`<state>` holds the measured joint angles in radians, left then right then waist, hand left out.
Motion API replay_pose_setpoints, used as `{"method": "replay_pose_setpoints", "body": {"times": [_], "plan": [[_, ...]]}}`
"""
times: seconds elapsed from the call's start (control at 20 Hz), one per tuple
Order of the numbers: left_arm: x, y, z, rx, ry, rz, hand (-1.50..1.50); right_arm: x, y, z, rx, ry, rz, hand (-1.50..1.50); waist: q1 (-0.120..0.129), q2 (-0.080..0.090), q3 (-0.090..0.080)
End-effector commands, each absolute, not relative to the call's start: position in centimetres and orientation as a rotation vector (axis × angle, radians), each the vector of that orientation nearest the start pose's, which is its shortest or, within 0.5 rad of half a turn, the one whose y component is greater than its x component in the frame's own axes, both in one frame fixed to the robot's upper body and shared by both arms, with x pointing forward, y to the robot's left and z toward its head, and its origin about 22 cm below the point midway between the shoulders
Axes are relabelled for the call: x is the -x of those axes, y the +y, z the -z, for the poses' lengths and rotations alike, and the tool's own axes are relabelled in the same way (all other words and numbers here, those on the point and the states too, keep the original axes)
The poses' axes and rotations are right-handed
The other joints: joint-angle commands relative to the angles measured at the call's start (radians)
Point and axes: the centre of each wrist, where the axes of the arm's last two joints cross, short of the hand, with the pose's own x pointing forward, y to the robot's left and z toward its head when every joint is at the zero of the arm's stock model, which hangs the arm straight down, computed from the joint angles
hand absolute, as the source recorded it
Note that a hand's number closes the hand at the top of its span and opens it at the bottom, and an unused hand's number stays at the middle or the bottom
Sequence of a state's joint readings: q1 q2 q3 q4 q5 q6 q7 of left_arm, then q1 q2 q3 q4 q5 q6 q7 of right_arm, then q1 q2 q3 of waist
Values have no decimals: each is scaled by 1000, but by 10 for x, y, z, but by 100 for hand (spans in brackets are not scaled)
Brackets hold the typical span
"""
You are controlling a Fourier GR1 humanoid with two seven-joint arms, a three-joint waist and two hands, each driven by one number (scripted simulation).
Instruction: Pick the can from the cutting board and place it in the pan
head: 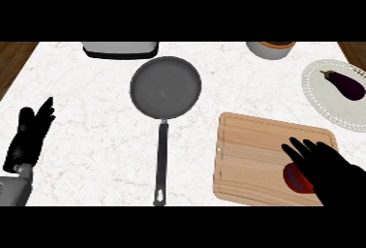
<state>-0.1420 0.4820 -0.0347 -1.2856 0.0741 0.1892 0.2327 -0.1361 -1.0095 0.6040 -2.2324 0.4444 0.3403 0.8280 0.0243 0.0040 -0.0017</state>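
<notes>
Right hand over the near right corner of the cutting board. The can sits on that corner, directly under the hand and poking out on its left side as a red patch.

Fingers stretch out straight toward the far left, past the can and not curled round it. I judge the hand released, with no grasp made.

Key relation: the can lies below the palm and slightly to its left, so the closing move is down and inward, not a reach across. The right hand is by far the nearer. The left hand rests at the left edge of the desk, fingers up and relaxed, well apart from the board.

The pan lies up and to the left of the board. It holds nothing, and its handle runs back toward the robot between the two hands. The carry would go left and away, over the board's left edge.

Hidden or unclear:
- Most of the can is covered by the hand. I cannot tell whether it stands upright or lies down, so its long axis is unknown.
- The thumb is not made out, and hand-to-can contact is uncertain.
- The right forearm is cut off at the lower right.

A plate with an eggplant sits beyond the board at the right edge, clear of the route.
</notes>
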Motion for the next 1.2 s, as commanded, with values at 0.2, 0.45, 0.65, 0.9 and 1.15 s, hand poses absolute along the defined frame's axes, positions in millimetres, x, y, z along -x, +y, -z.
{"method": "replay_pose_setpoints", "body": {"times": [0.2,0.45,0.65,0.9,1.15], "plan": [[-267,356,-11,-480,-1215,106,0,-190,-188,-124,975,-889,-1557,-150,-16,-4,1],[-273,334,-12,-491,-1190,84,0,-184,-200,-104,986,-848,-1598,-150,-25,-5,2],[-276,352,-21,-520,-1204,106,0,-190,-204,-104,959,-834,-1593,-150,-25,-5,2],[-270,347,-10,-502,-1210,96,0,-196,-198,-87,969,-840,-1594,-150,-24,-5,2],[-258,361,-23,-502,-1181,110,0,-206,-206,-94,944,-832,-1584,-150,-21,-5,2]]}}
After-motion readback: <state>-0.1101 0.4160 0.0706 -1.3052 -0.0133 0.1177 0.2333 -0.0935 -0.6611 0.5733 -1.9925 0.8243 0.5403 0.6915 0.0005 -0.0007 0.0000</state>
